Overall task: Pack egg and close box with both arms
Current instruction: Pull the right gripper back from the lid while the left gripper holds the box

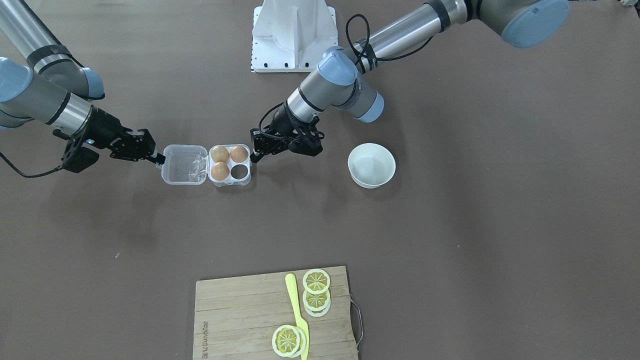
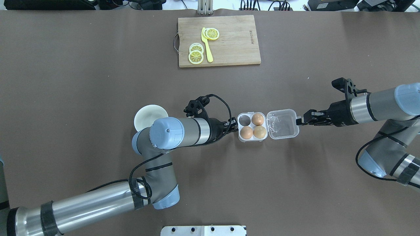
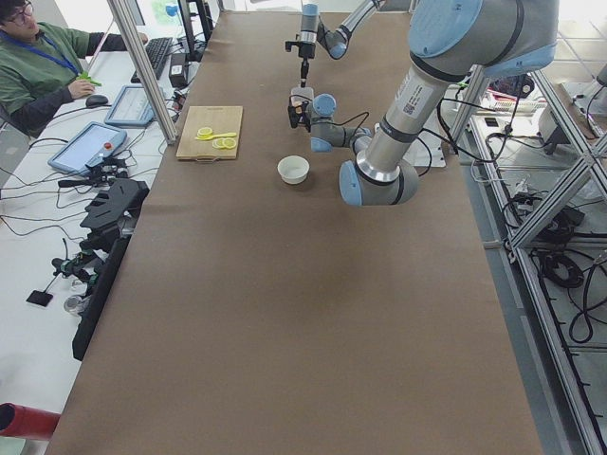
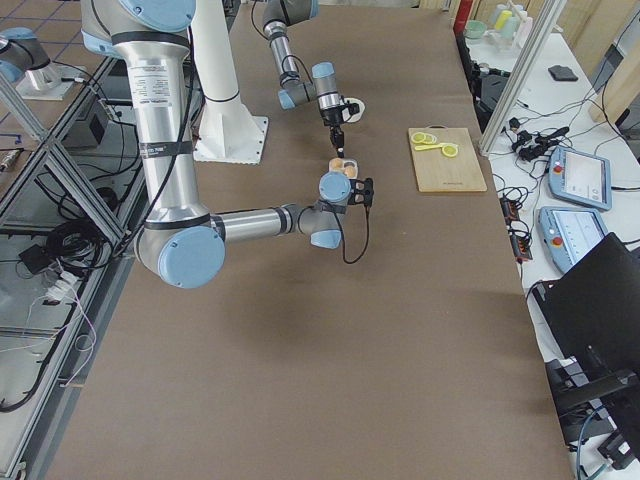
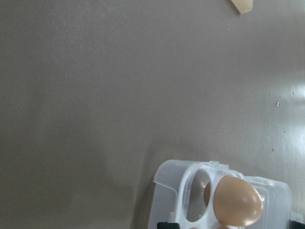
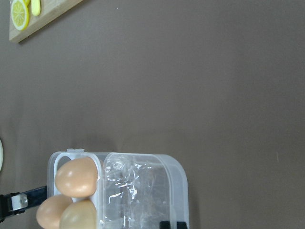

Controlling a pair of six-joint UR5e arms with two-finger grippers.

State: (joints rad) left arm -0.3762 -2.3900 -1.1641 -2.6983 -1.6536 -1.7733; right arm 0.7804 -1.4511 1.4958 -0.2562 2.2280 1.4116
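Observation:
The clear box's tray (image 2: pixel 252 139) lies mid-table with its lid (image 2: pixel 283 124) swung open flat to the right. Three tan eggs fill three cells: one egg (image 2: pixel 258 119) at the back, two eggs (image 2: pixel 246 132) in front. The back-left cell (image 2: pixel 243 120) is empty. My left gripper (image 2: pixel 233 126) sits at the tray's left edge with its fingers shut; the tips show at the bottom of the left wrist view beside the tray (image 5: pixel 169 191). My right gripper (image 2: pixel 299 122) is pinched on the lid's outer rim (image 6: pixel 183 200).
A white bowl (image 1: pixel 371 165) stands close behind the left arm's wrist. A wooden cutting board (image 2: pixel 219 41) with lemon slices and a yellow knife lies at the table's far side. The white base pedestal (image 1: pixel 294 35) is on the robot's side.

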